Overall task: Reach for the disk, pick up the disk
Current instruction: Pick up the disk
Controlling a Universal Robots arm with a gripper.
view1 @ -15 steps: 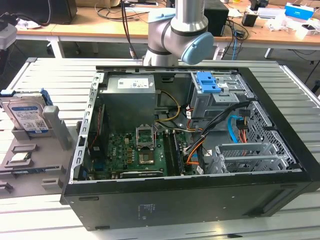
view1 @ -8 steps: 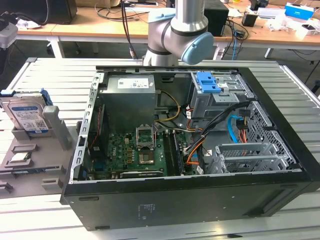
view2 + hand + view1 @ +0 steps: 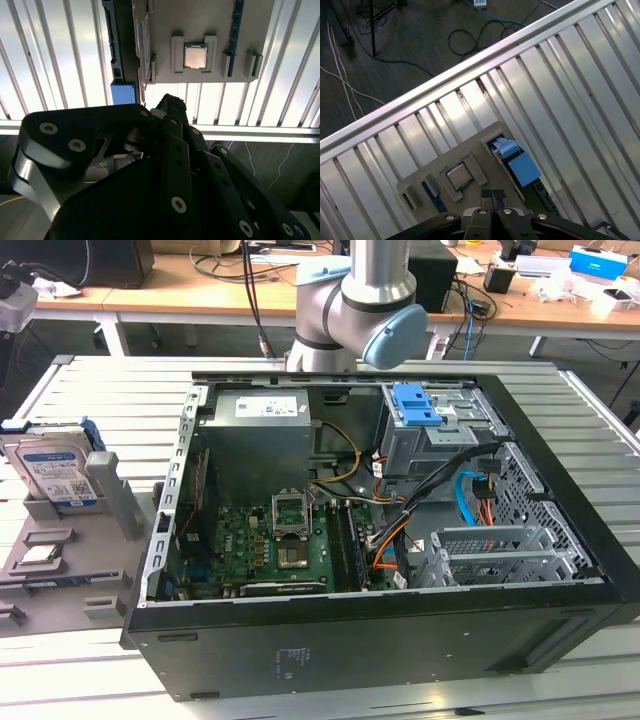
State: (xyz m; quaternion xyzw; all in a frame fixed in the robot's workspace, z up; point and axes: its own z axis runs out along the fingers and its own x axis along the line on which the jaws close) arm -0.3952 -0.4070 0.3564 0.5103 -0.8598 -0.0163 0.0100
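Observation:
The disk (image 3: 52, 476), silver with a blue-and-white label and blue rails, stands tilted in a grey holder (image 3: 115, 502) on the slatted table at the exterior view's left. In the first wrist view I look down on its blue-railed edge (image 3: 517, 163). My gripper (image 3: 492, 194) hangs above the holder, a little to one side of the disk and apart from it, fingers together and holding nothing. In the second wrist view the black gripper (image 3: 169, 104) points toward the holder (image 3: 165, 30), with the disk's blue end (image 3: 123, 92) close beside its tip.
A square processor chip (image 3: 460, 176) lies in a pocket of the holder next to the disk. An open computer case (image 3: 380, 530) with a blue clip (image 3: 415, 404) fills the table's middle. The arm's joint (image 3: 360, 310) stands behind it. Cables lie on the floor beyond the table edge (image 3: 470, 70).

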